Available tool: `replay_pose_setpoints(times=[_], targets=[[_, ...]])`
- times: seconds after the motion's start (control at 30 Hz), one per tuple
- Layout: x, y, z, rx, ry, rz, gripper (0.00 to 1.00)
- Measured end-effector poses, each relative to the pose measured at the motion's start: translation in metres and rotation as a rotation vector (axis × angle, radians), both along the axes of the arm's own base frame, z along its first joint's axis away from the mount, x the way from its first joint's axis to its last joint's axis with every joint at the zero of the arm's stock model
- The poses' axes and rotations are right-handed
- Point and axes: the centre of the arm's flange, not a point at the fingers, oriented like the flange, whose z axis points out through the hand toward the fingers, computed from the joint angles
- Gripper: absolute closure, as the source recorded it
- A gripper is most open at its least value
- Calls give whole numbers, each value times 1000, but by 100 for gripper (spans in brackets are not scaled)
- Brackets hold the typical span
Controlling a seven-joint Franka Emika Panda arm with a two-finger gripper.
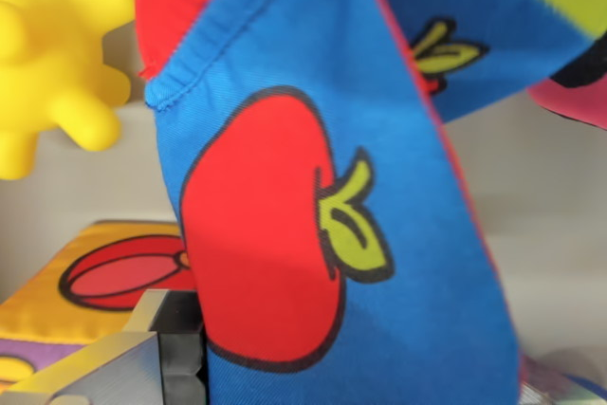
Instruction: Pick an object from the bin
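A blue cloth toy point(313, 187) printed with a red apple and green leaf fills the middle of the wrist view, very close to the camera. It runs from the top edge down between my gripper point(360, 381) fingers. The left finger's black pad point(182, 358) presses against the cloth's left side at the bottom. The right finger point(560, 391) only peeks out behind the cloth at the bottom right corner. The gripper looks shut on this cloth toy. A red panel and a lime-green panel of the same toy show at the top.
A yellow knobbly rubber toy point(57, 54) sits at the upper left. A yellow cloth block point(95, 286) with a red oval print lies at the lower left. A pink item point(580, 92) shows at the right edge. The grey bin floor point(555, 244) is behind.
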Motion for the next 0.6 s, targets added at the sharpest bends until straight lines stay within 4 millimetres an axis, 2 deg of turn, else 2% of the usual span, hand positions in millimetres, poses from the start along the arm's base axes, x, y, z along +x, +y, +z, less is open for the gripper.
replay_pose_setpoints(times=[0.6], targets=[[-1, -1, 74, -1, -1, -1, 100]])
